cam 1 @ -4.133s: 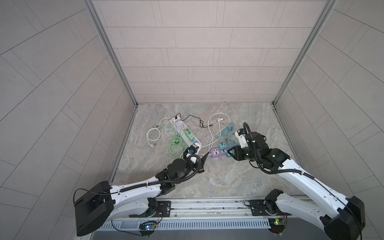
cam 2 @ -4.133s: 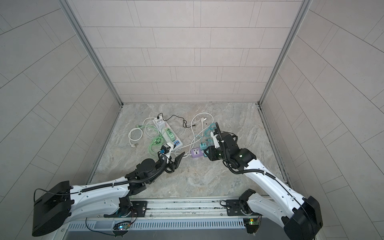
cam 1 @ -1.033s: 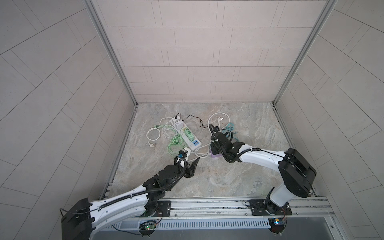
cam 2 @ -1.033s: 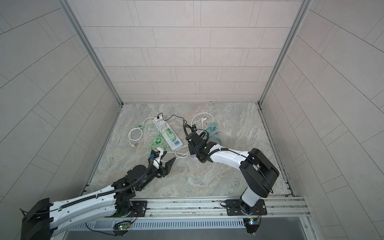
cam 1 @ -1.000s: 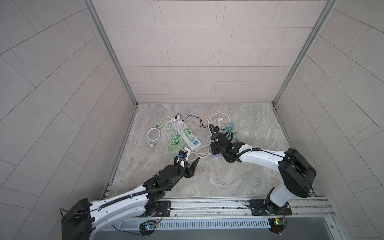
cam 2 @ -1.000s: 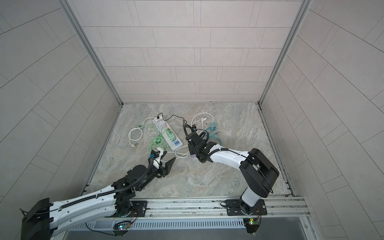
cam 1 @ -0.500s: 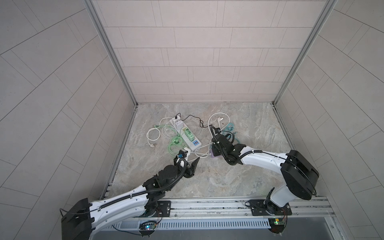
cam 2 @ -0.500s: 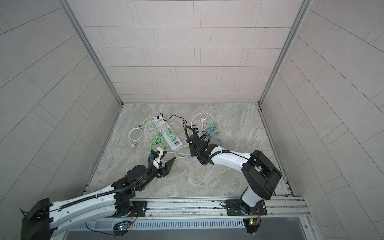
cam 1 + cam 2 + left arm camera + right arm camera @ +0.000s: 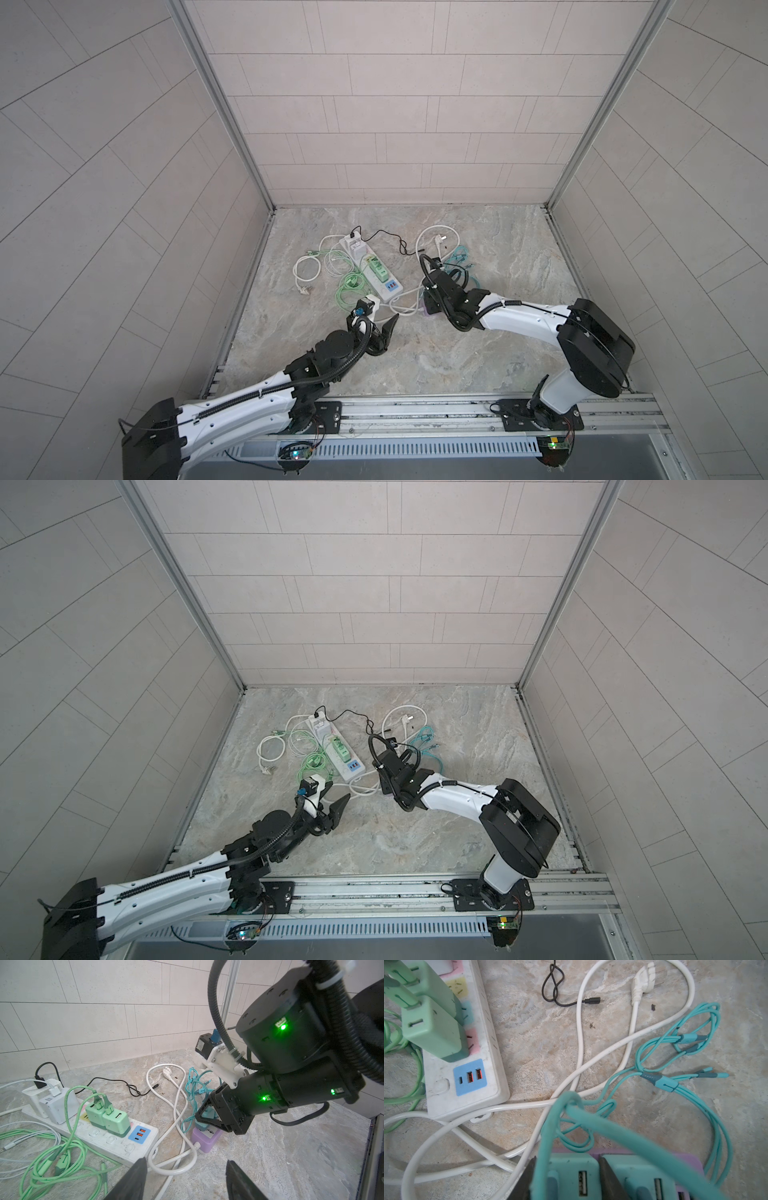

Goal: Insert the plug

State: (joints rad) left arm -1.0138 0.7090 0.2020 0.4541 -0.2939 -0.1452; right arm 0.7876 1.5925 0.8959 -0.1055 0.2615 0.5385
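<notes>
**Right tool (image 9: 566, 1184) clamped on the teal charger (image 9: 569, 1167), over the purple socket block (image 9: 204, 1140).**
The block sits on the counter (image 9: 415, 365) just right of centre in both top views, directly under the tool. The charger stands upright, so the push is likely straight down. The left tool (image 9: 187, 1182) is wide, empty and farther off. Only the right wrist view shows a second charger (image 9: 629, 1169) just beside it; the arm hides both in the top views.

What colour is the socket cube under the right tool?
Lilac. The socket cube shows best in the left wrist view.
</notes>
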